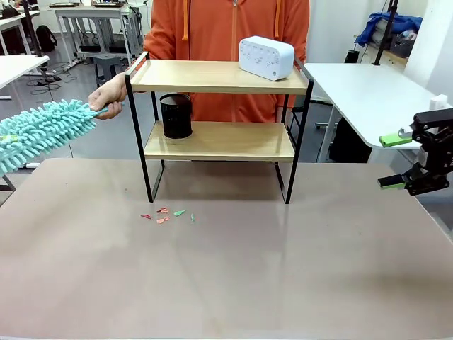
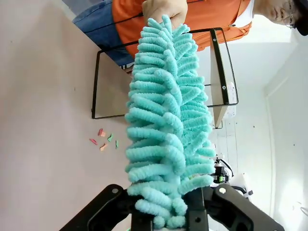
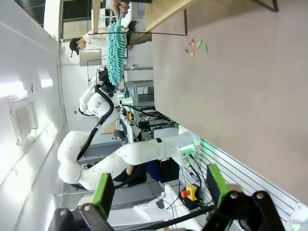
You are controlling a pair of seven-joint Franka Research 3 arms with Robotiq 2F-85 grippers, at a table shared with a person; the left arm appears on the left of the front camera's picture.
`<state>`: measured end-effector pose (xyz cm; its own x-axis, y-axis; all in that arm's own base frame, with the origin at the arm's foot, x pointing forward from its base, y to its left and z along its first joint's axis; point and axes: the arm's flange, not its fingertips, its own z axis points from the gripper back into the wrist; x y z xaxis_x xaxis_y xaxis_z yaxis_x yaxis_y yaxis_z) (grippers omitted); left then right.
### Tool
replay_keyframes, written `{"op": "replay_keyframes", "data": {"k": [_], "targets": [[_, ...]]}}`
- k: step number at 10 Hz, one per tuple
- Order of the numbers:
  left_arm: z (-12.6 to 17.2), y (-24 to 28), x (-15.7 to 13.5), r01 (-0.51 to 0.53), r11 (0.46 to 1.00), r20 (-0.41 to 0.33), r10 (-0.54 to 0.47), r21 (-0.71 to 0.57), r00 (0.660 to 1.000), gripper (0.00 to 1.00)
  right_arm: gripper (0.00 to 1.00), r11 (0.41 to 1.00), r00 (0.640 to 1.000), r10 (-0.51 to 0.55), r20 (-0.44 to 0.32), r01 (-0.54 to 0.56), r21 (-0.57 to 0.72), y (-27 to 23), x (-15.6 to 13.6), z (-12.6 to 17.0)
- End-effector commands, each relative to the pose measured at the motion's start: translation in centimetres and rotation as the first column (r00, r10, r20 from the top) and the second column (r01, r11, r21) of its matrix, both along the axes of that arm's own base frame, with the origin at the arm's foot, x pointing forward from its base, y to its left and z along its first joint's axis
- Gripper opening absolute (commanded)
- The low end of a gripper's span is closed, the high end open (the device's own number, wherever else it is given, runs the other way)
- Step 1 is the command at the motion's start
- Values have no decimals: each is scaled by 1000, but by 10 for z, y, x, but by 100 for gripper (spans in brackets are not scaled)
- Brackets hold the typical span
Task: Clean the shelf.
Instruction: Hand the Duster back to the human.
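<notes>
The shelf (image 1: 219, 124) is stood on the counter (image 1: 226, 276) near its far edge, directly in front of a person in an orange top. On the upper board of the shelf, toward its right end, a white box-shaped speaker (image 1: 266, 57) is set; on the lower board, toward the left end, a black mesh cup (image 1: 176, 115) is placed. Just in front of the shelf's left legs, a few small red and green scraps (image 1: 167, 214) are scattered on the counter.

To the left of the shelf, a fluffy turquoise duster (image 1: 44, 132) is held out level — its handle end is gripped by the person's hand (image 1: 110, 96) close beside the shelf's upper left corner. In the left wrist view, the other end of the duster (image 2: 166, 125) is seen lying between the fingers of the left tool (image 2: 163, 219); whether the jaws are clamping it or merely spread around it cannot be told.

To the right of the shelf, well apart from it and past the counter's right edge, the right tool (image 1: 395, 161) is held with its green-padded fingers spread wide and nothing between them — the same spread is seen in the right wrist view (image 3: 159, 185).
</notes>
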<state>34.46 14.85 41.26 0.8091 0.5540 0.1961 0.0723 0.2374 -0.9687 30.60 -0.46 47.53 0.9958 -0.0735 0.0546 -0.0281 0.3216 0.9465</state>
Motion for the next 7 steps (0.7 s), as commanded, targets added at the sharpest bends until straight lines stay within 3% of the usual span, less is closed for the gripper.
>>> {"op": "replay_keyframes", "data": {"k": [1,2,3,4,5,7], "targets": [[0,0,0,-1,1000,-1,1,0,1000,76,100,1000,1000,11,20,-11,-3,-2,2,0],[1,0,-1,-13,1000,-12,13,12,1000,75,100,1000,1000,11,20,-11,-3,-2,2,0],[2,-1,-2,-10,1000,-14,10,11,1000,100,100,1000,1000,11,20,-11,-3,-2,2,0],[2,0,-3,-8,1000,-12,8,14,1000,80,100,1000,1000,11,20,-11,-3,-2,2,0],[2,0,-2,-2,1000,-13,2,12,1000,100,100,1000,1000,11,20,-11,-3,-2,2,0],[0,-1,-3,10,1000,-15,-10,3,1000,100,100,1000,1000,11,20,-11,-3,-2,2,0]]}}
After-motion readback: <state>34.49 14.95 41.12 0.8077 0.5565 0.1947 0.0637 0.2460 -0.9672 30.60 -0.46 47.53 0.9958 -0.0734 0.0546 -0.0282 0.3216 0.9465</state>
